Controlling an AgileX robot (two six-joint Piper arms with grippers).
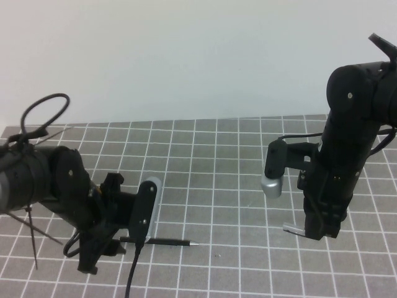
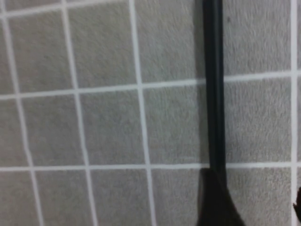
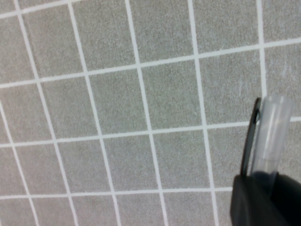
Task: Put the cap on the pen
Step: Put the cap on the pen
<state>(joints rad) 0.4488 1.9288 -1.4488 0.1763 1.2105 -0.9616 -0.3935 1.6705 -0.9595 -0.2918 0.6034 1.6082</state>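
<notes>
Your right gripper [image 1: 317, 233] sits raised over the mat's right side, pinched tight on the translucent cap [image 3: 272, 136]. Your left gripper [image 1: 115, 245] is down low front-left at the pen [image 1: 162, 241]; its jaws are open, but can't tell how far or whether they're moving. Pen lies flat on the grid mat [image 1: 223, 186].

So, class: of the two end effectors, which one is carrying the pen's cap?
The right end effector, raised over the mat, grips the translucent cap. The left end effector sits low at the black pen.
</notes>
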